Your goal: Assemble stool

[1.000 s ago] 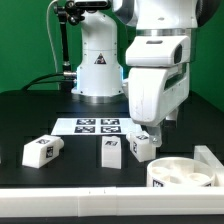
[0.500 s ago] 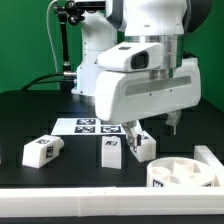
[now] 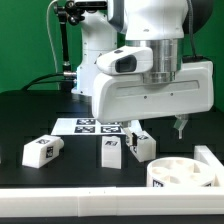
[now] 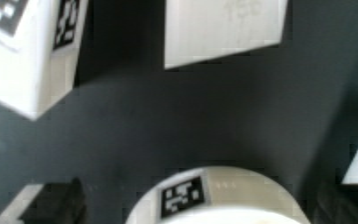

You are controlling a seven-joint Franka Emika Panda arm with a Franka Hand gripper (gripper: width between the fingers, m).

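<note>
Three white stool legs with tags lie on the black table: one at the exterior view's left [image 3: 40, 150], one in the middle [image 3: 110, 150], one right of it [image 3: 143, 146]. The round rimmed seat [image 3: 185, 172] lies at the front right. My gripper [image 3: 157, 129] hangs turned just above the right leg, its jaws apart, one fingertip [image 3: 133, 131] beside that leg and the other fingertip [image 3: 180, 127] further right. In the wrist view the tagged round seat sits close under the hand, with one dark finger [image 4: 51, 205] beside it. Two legs [image 4: 25, 50] [image 4: 229, 30] lie beyond.
The marker board [image 3: 98, 125] lies behind the legs, in front of the robot base [image 3: 95, 70]. A white raised piece [image 3: 210, 155] stands behind the seat at the right edge. A pale strip [image 3: 70, 195] runs along the table's front edge.
The hand has turned from upright to lying wide across the view, staying over the right leg. One fingertip has swung out to the right. The legs and seat have not moved.
</note>
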